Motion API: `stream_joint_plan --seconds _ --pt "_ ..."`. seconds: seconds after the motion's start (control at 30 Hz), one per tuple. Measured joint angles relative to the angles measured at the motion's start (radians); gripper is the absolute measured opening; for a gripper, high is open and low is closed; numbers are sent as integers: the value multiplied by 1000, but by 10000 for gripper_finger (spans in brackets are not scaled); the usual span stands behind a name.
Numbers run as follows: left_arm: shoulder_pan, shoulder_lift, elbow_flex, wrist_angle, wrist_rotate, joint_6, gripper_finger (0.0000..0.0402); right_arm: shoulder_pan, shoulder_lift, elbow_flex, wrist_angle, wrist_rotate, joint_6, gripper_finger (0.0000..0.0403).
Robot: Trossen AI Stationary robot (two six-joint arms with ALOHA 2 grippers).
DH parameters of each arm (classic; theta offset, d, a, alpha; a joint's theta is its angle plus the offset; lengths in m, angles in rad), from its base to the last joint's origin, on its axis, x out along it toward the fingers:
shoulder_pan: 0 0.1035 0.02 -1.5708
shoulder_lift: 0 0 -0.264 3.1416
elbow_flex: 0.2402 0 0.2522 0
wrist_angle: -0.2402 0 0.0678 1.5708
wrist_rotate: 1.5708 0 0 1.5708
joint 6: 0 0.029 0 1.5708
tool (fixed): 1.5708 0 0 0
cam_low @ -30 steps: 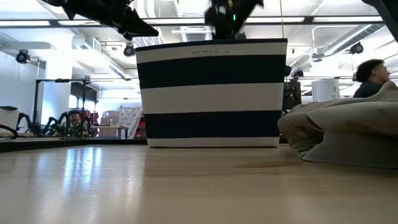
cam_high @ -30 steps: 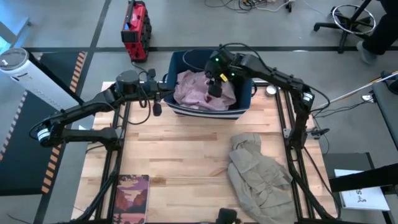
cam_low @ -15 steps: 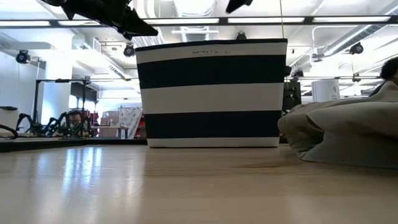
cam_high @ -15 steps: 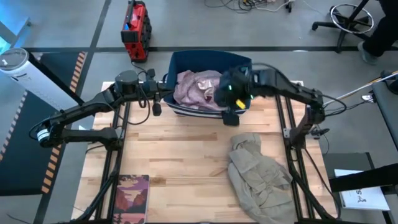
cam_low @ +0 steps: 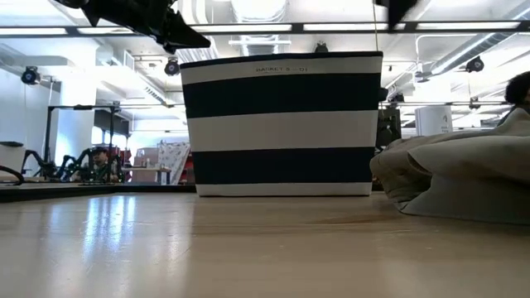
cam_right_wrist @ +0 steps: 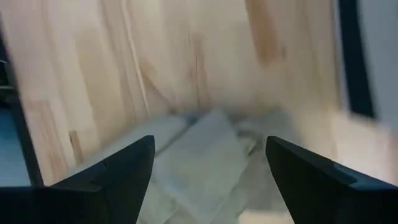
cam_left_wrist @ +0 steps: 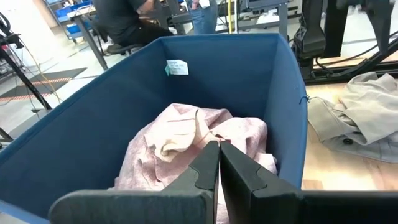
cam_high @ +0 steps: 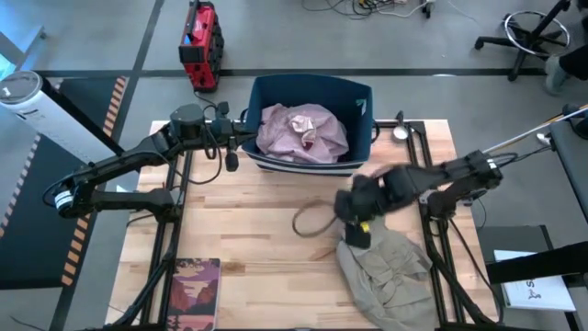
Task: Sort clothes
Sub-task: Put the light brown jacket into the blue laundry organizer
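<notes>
On the wooden table (cam_high: 266,230) | beige-khaki garment (cam_high: 386,267) is heaped near right | navy bin (cam_high: 358,97) at far centre is filled by pale pink garment (cam_high: 299,133) | right gripper (cam_high: 356,230) is spread wide, empty, above the beige heap | left gripper (cam_left_wrist: 217,163) is closed, empty, at the bin's left rim | book (cam_high: 193,292) is laid near left

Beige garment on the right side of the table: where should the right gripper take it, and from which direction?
Take the beige garment at its bunched upper end nearest the bin, where folds stand up off the wood. Come straight down from above. The right gripper, fingers spread wide, already hangs over that end, and the right wrist view shows a raised fold between them. The flatter, spread lower part probably offers less to pinch.
</notes>
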Motion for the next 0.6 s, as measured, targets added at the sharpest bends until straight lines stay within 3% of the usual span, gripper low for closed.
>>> stream_joint_plan --seconds 0.3,0.43,0.6 --pt "0 0 -2 -1 0 -25 0 159 8 -261 70 47 404 308" --pt "0 0 -2 -1 0 -45 0 186 2 -373 192 48 504 307" --pt "0 0 -5 -1 1 -53 0 196 -1 -490 216 39 599 301"
